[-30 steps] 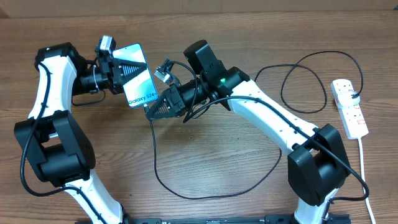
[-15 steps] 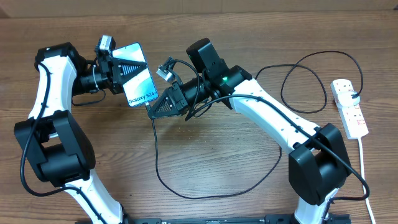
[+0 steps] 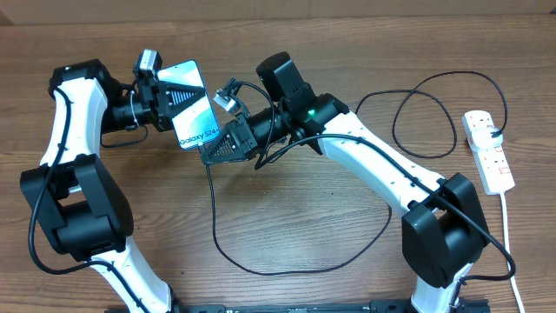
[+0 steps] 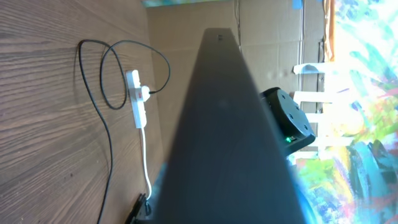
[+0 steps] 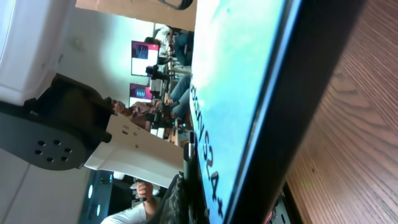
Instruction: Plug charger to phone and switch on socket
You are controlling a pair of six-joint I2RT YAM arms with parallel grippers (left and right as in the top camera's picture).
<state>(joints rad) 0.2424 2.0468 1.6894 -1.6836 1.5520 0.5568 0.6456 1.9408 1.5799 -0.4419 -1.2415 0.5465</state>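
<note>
The phone (image 3: 195,108) is held off the table, tilted, screen up, with my left gripper (image 3: 176,102) shut on its upper part. Its dark side edge covers the middle of the left wrist view and hides my fingers there. My right gripper (image 3: 208,149) is shut on the charger's plug end, right at the phone's lower edge. The black charger cable (image 3: 217,235) hangs from it and loops widely over the table toward the socket (image 3: 488,152) at the far right. The right wrist view shows the blue-white screen (image 5: 236,93) very close. Whether the plug tip is inside the port is hidden.
A thick white cord (image 3: 509,235) runs from the socket toward the front edge. The cable makes a further loop (image 3: 434,113) left of the socket. In the left wrist view the socket (image 4: 138,99) and that loop (image 4: 106,74) lie on the wooden table.
My right gripper has shifted slightly left, closer to the phone's lower edge. The left arm and the phone have stayed where they were.
</note>
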